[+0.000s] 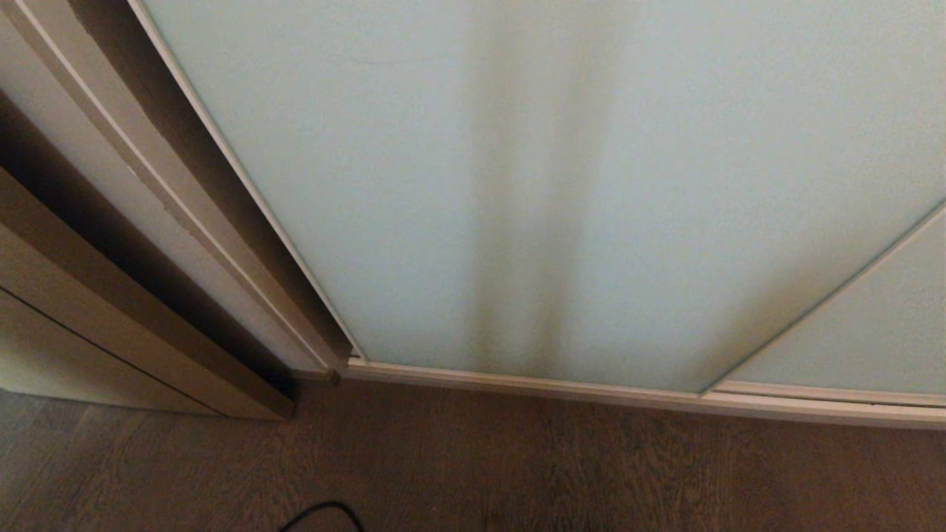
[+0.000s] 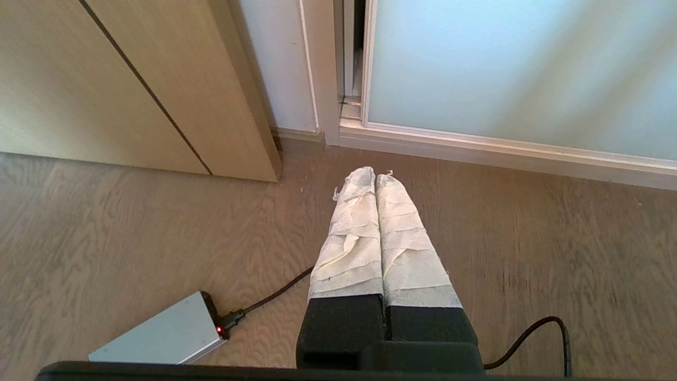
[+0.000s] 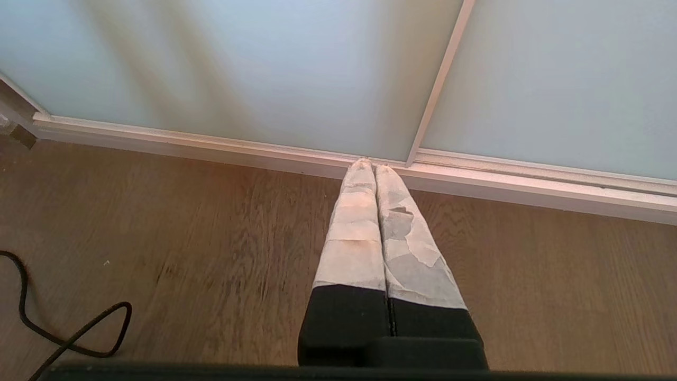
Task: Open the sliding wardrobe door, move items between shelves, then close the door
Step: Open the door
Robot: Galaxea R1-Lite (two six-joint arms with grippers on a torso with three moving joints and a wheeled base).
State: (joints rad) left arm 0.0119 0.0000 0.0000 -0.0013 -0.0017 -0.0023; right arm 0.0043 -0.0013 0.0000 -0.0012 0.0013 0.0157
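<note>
Down by the floor (image 2: 132,222) both the left hand (image 2: 375,177) and right hand (image 3: 370,165) hang pinched together holding nothing, so I'd hook the sliding wardrobe door (image 1: 517,185) frame edge and push sideways along its track.

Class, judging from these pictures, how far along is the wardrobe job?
Nothing looks done: the sliding wardrobe door is closed, hiding bag and shelves. Nothing is in hand: the left claw and right claw are shut and empty, hanging above the floor. Opening, moving items and closing all remain.
</note>
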